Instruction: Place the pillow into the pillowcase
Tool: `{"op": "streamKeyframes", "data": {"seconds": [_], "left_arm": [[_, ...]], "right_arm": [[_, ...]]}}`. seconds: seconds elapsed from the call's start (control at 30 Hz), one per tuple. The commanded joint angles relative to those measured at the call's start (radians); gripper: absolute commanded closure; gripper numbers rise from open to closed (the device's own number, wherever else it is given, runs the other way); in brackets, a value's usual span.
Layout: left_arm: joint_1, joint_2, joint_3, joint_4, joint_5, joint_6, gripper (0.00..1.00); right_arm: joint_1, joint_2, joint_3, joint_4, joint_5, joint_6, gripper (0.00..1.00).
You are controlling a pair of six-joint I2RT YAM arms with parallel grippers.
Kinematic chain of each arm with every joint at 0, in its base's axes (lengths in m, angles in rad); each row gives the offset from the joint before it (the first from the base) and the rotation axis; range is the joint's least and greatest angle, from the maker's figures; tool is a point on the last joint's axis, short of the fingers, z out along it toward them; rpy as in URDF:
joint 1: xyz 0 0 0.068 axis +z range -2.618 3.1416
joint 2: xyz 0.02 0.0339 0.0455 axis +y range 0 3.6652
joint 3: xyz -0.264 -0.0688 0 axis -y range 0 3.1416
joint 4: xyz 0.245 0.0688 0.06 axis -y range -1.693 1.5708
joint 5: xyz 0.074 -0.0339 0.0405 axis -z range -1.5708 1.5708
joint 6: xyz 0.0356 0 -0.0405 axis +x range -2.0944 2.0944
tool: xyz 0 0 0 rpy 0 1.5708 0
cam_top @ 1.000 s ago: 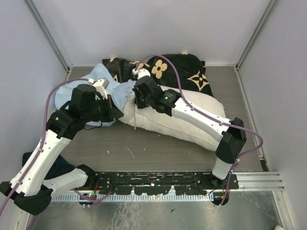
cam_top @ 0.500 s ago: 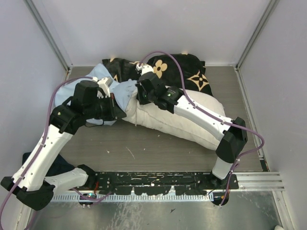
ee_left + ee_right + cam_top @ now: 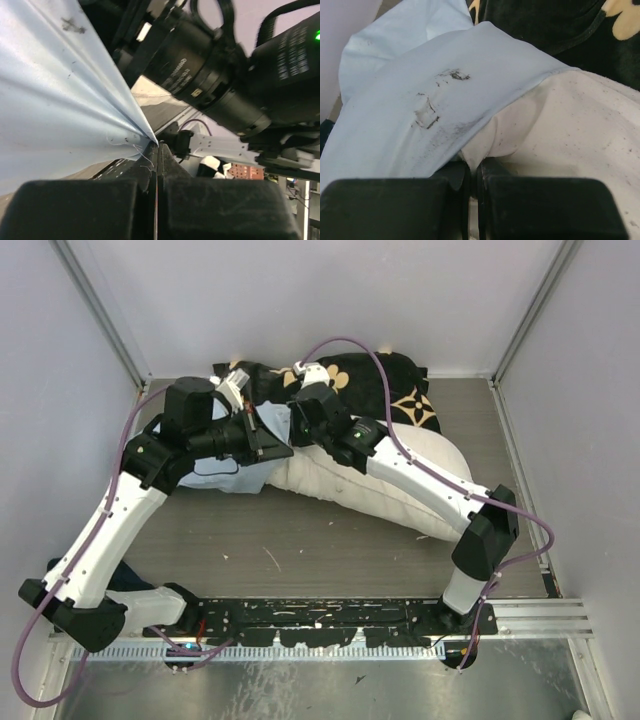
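We found the pillow (image 3: 330, 480) lying on the table (image 3: 300, 545). The pillowcase (image 3: 215, 478) lay at the pillow's left end, with its edge drawn over that end. Another cloth (image 3: 412, 380) lay just behind the pillow, touching it.

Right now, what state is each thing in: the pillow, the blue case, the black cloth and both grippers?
pillow: lying on the table, mostly outside the pillowcase, one end just under its edge.
pillowcase: held up in taut folds, edge draped over the pillow's end, smudged.
black cloth: crumpled behind the pillow.
left gripper: shut on the pillowcase.
right gripper: shut on the pillow's cloth, beside the pillowcase's edge.
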Motion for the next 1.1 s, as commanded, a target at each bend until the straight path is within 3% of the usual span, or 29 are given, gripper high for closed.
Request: {"op": "streamKeyframes", "data": {"seconds": [0.0, 0.23, 0.5, 0.6, 0.83, 1.07], "left_arm": [[-0.025, 0.006, 0.127, 0.143, 0.273, -0.093, 1.0], [-0.024, -0.03, 0.015, 0.162, 0.24, -0.078, 1.0], [-0.023, -0.052, -0.197, 0.266, 0.243, -0.118, 1.0], [-0.025, -0.04, -0.247, 0.294, 0.25, -0.124, 1.0], [-0.023, -0.05, -0.225, 0.187, 0.205, -0.041, 1.0], [-0.025, -0.058, -0.236, 0.195, 0.262, -0.061, 1.0]], "right_arm": [[-0.011, 0.038, 0.082, 0.25, 0.031, 0.033, 0.99], [-0.024, 0.066, 0.043, 0.249, -0.036, 0.072, 0.99], [-0.138, 0.007, -0.045, 0.373, -0.307, 0.173, 1.0], [-0.146, 0.001, 0.004, 0.399, -0.375, 0.168, 0.99], [-0.183, -0.013, 0.101, 0.39, -0.426, 0.177, 0.99], [-0.206, 0.007, 0.141, 0.383, -0.438, 0.183, 0.99]]}}
